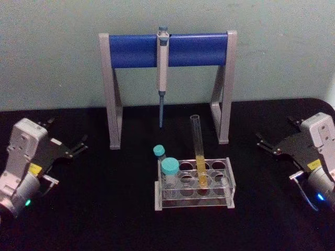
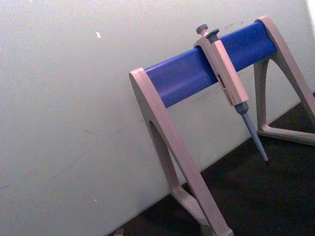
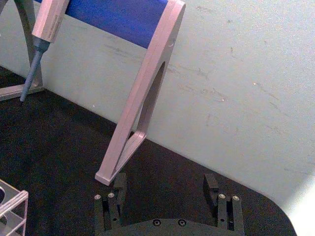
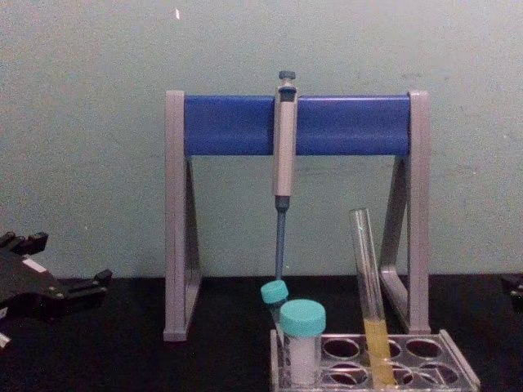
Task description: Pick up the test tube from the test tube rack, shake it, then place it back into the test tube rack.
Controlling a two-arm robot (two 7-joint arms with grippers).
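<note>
Right hand [image 3: 165,184] off yellow-bottomed test tube [image 1: 199,151]

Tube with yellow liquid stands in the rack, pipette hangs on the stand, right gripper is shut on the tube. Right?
Wrong at the end: the head view shows the right gripper open, right of the rack, clear of the tube; the left gripper is open too. The rest holds.

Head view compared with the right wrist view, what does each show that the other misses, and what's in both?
Head view: the test tube leaning in the test tube rack, the teal-capped vials, and the left gripper parked on the left. Right wrist view: the right gripper from behind, fingers apart, near a foot of the pipette stand. Both: that stand, the pipette, a rack corner.
</note>
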